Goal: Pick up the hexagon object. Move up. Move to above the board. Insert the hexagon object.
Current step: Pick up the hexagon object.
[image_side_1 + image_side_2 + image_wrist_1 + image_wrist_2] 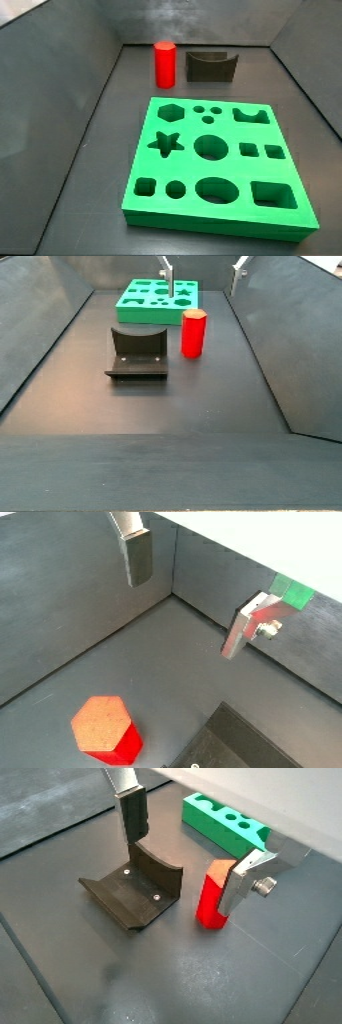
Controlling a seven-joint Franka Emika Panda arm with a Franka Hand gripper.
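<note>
Wrist views show you the claw spread wide, its fingers gripping nothing, hanging above the dark worktop. You can see the hexagon object standing upright just beside the dark block, apart from it, with the board lying flat nearby.

Gripper open, empty; hexagon object upright, touching neither finger; fixture beside; board behind.

Red hexagon object, green board
</note>
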